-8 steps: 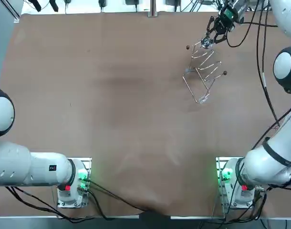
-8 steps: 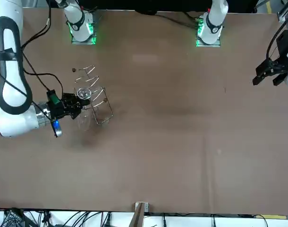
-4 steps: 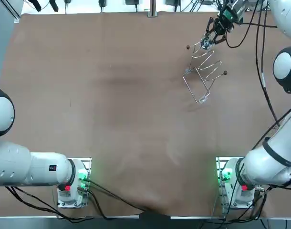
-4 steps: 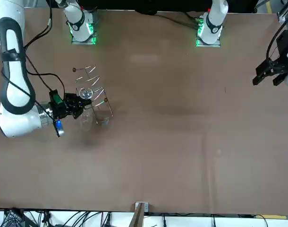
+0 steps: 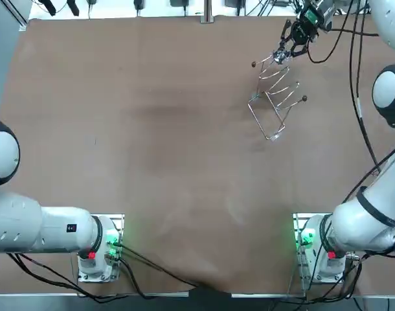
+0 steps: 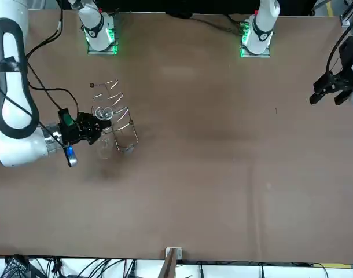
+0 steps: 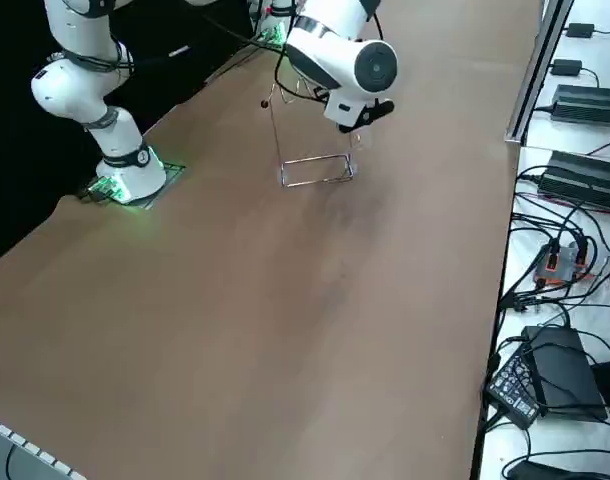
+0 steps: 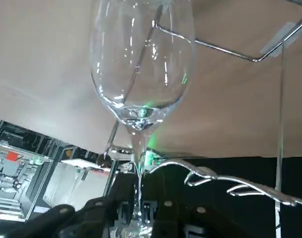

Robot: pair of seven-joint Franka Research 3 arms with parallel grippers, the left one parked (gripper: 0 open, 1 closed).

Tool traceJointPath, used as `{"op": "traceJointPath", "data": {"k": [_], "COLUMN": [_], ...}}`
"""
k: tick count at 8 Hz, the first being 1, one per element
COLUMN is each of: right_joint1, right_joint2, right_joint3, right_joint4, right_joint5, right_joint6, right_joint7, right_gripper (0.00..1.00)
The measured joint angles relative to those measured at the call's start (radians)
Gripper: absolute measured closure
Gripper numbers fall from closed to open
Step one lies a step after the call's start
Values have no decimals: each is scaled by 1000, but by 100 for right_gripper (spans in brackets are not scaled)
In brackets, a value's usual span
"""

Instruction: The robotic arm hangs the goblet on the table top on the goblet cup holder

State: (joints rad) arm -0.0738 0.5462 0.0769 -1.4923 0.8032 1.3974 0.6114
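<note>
- Barely anything has shifted in the last second: the right gripper (image 5: 285,50) has crept slightly toward the table's (image 5: 152,129) far edge, carrying the glass with it.
- It is clamped on the stem of the goblet (image 8: 141,64), with the bowl pointing away toward the tabletop.
- The thin glass looks light, slick and brittle. The stem is the sound hold, and knocks against wire look risky.
- The goblet is at the far end of the goblet cup holder (image 5: 274,97), among its wire arms. Whether it is hooked on, I cannot tell.
- Count: one goblet, one holder.
</note>
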Motion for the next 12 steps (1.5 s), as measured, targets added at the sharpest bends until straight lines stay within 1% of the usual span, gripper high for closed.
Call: {"op": "traceJointPath", "data": {"k": [12], "right_joint1": [-13], "right_joint2": [-7], "right_joint3": [-1], "right_joint4": [-2], "right_joint5": [4], "right_joint6": [-20], "right_joint7": [-1], "right_gripper": [89]}}
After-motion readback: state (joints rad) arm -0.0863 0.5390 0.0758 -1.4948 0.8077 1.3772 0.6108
